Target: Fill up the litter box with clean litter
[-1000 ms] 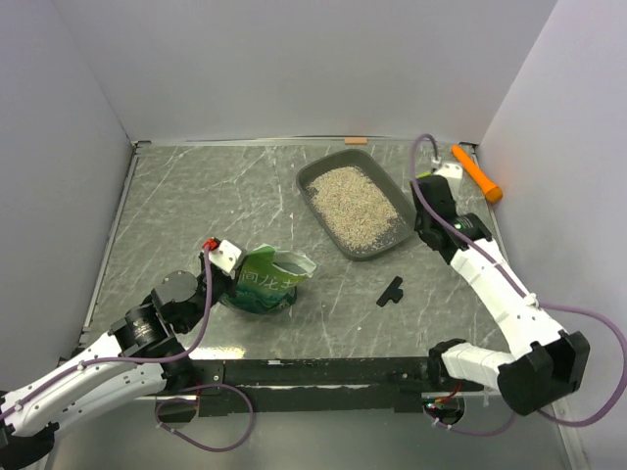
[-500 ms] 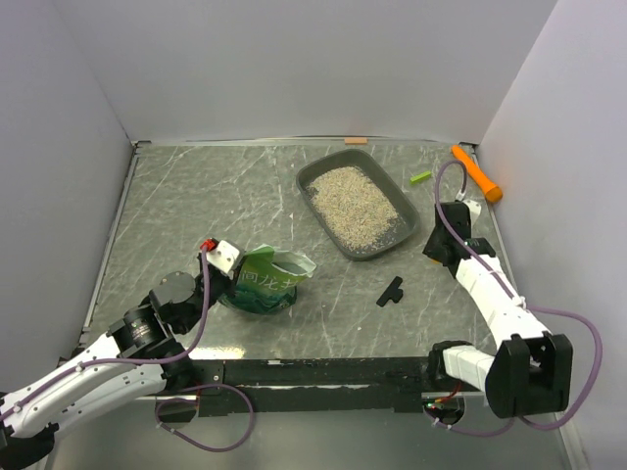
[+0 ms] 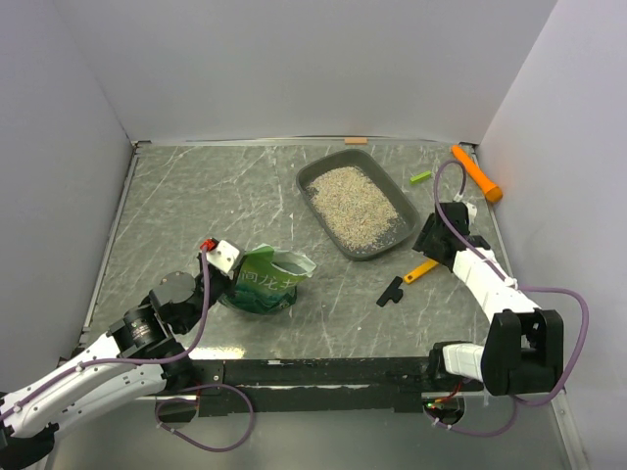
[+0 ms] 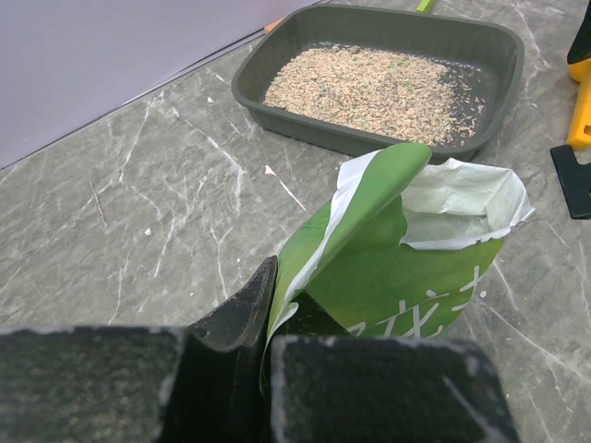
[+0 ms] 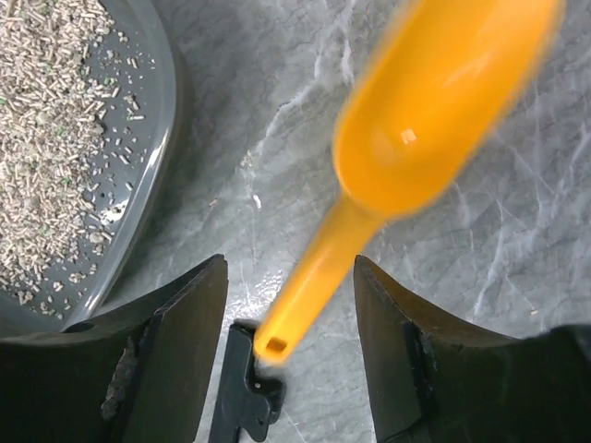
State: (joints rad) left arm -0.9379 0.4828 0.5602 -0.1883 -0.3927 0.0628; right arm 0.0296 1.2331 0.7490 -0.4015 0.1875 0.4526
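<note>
The litter box (image 3: 306, 186) is a dark grey tray at the back of the table, holding a bed of clean litter (image 3: 355, 204). The box (image 4: 369, 143) and its litter (image 4: 369, 83) also show in the left wrist view. My left gripper (image 3: 227, 266) is shut on the edge of the open green bag (image 3: 266, 282), which stands upright (image 4: 406, 249). My right gripper (image 5: 288, 268) is open just right of the box rim (image 5: 164, 120). An orange-yellow scoop (image 5: 416, 120), blurred, sits between the fingers and touches neither. That scoop (image 3: 422, 270) shows below the gripper.
A black clip (image 3: 392, 291) lies on the table by the scoop's handle end (image 5: 245, 397). An orange tool (image 3: 476, 173) rests in the back right corner. A small green piece (image 3: 420, 177) lies near it. Walls close in on three sides.
My right arm has moved down beside the tray's right side. Its jaws have opened and let go of the scoop. The left arm and bag have not moved.
</note>
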